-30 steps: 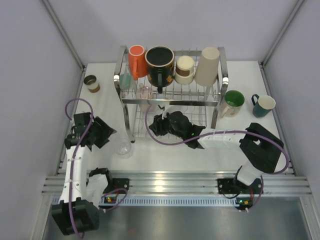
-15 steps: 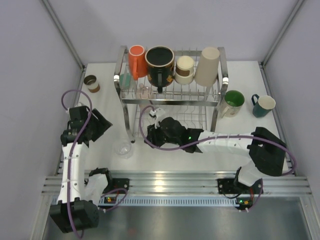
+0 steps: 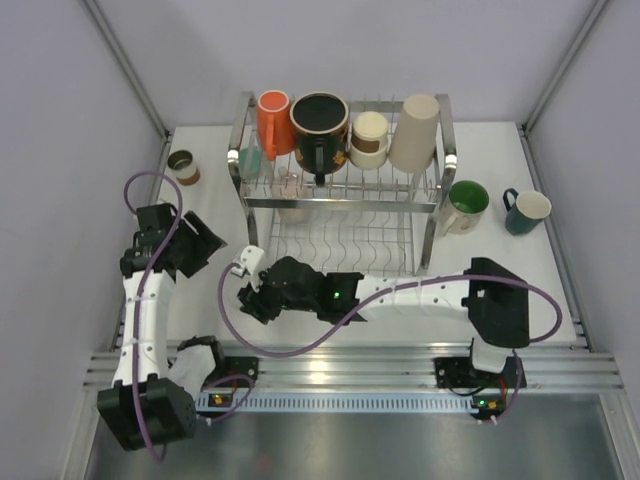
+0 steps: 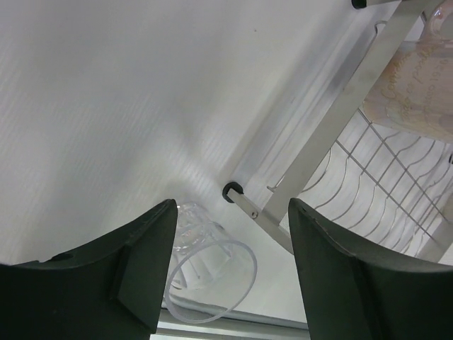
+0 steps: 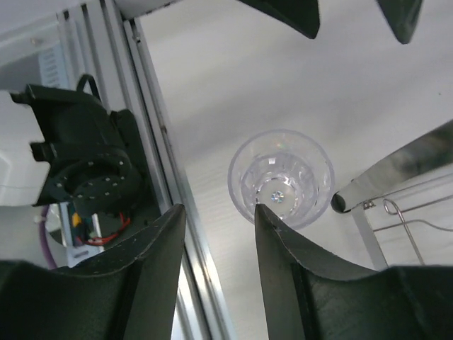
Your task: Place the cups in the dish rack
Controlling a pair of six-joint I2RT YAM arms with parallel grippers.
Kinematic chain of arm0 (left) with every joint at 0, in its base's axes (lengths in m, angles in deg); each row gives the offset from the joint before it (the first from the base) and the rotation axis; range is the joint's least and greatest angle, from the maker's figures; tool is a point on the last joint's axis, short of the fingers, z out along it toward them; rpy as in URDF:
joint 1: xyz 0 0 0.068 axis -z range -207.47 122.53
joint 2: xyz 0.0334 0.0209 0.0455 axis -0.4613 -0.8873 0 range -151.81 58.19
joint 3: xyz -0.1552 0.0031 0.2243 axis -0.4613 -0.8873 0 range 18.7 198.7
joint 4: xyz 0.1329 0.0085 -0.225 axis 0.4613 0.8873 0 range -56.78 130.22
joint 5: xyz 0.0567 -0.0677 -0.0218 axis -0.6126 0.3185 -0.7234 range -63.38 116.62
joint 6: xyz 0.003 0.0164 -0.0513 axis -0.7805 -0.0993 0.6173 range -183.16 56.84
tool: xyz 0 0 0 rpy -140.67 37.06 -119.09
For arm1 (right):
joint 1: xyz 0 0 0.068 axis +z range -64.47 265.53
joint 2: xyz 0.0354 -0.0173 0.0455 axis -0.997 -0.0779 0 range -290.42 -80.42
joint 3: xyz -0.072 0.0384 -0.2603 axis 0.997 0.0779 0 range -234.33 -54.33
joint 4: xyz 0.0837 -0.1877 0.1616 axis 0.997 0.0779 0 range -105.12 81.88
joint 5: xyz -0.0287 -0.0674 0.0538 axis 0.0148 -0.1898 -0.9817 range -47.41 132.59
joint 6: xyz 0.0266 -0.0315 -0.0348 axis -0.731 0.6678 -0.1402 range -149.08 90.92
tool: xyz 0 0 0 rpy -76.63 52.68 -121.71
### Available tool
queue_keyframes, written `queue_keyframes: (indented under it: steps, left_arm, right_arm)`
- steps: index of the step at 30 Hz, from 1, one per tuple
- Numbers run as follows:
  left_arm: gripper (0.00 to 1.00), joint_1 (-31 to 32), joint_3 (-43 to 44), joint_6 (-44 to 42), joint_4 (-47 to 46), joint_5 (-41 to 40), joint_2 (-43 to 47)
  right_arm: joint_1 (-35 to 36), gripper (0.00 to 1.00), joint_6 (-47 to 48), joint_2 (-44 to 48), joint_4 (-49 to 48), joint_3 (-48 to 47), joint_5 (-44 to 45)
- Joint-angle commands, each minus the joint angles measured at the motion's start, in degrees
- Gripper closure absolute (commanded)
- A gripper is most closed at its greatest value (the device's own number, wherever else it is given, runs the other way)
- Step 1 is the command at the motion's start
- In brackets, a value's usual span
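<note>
A clear cup [image 5: 281, 177] stands upright on the white table by the dish rack's [image 3: 350, 245] front left foot. My right gripper [image 5: 219, 210] hovers above it, open, and the cup sits just past one fingertip, not between the fingers. My left gripper [image 4: 232, 205] is open too, left of the rack, with the clear cup [image 4: 209, 273] low between its fingers and apart from them. The upper tier holds an orange cup [image 3: 272, 120], a black mug [image 3: 320, 125], a paper cup [image 3: 368, 138] and a tall beige cup [image 3: 415, 130]. In the top view my right gripper [image 3: 248, 290] hides the clear cup.
A green mug [image 3: 465, 205] and a teal mug [image 3: 525, 210] stand right of the rack. A small brown cup [image 3: 183, 165] is at the far left. A pink cup [image 4: 417, 92] sits in the rack's left end. The rack's leg [image 4: 340, 120] and the table's front rail [image 5: 163, 177] lie close by.
My right arm has swung left, out from the rack's lower tier to above the clear cup. The left gripper has drawn back towards the far left and opened a little wider.
</note>
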Motion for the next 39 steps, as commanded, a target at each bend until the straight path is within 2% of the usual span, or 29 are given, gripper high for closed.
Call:
queue_keyframes:
  steps: [1,3,5,11,21,24,25,26,27,28,30,34,39]
  left_arm:
    - [0.3,-2.6,1.7,-0.6,-3.3,7.4,-2.0]
    - [0.31,-4.1,1.8,-1.0,-4.2,12.6,-4.1]
    - [0.32,-6.8,2.3,-1.7,-4.1,14.3,-5.0]
    - [0.31,-10.0,3.7,-3.0,-4.2,15.6,-5.6]
    - [0.32,-10.7,2.0,-0.4,-6.6,15.5,-5.9]
    - [0.32,-10.7,2.0,-0.2,-6.6,15.2,-5.5]
    - [0.32,-10.7,1.9,-0.2,-6.6,15.1,-5.3]
    - [0.32,-10.7,1.7,-0.3,-7.0,15.3,-4.9]
    - [0.32,-10.7,1.3,-0.6,-7.0,15.9,-4.7]
    - [0.32,-10.7,1.2,-0.5,-7.0,16.2,-4.3]
    - [0.31,-10.7,1.0,-0.8,-7.4,19.2,-2.7]
    - [0.29,-10.7,2.9,0.4,-7.9,23.2,1.8]
    - [0.26,-10.7,6.5,7.3,-14.4,27.0,9.0]
  right_arm:
    - [0.4,0.55,10.1,-2.7,1.3,-4.7,-3.3]
    - [0.4,0.55,13.0,-5.5,2.5,-6.2,-3.5]
    - [0.3,0.55,15.0,-8.1,3.1,-8.4,-5.8]
    - [0.3,0.52,19.5,-12.6,4.2,-11.9,-6.9]
    - [0.4,0.54,22.2,-19.1,9.6,-15.9,-4.0]
    - [0.4,0.63,22.1,-19.9,9.0,-15.8,-1.8]
    - [0.3,0.75,22.1,-19.5,8.7,-15.3,-0.9]
    - [0.4,0.81,21.9,-19.1,8.5,-15.0,-0.6]
    - [0.4,0.88,21.4,-18.4,7.8,-13.7,-0.2]
    - [0.4,1.0,20.9,-16.0,6.8,-12.8,0.5]
    - [0.4,1.0,18.7,-12.0,4.0,-8.7,0.5]
    - [0.4,1.0,13.2,1.9,3.5,-4.4,-0.1]
    - [0.8,1.0,5.5,14.9,5.0,-4.0,0.3]
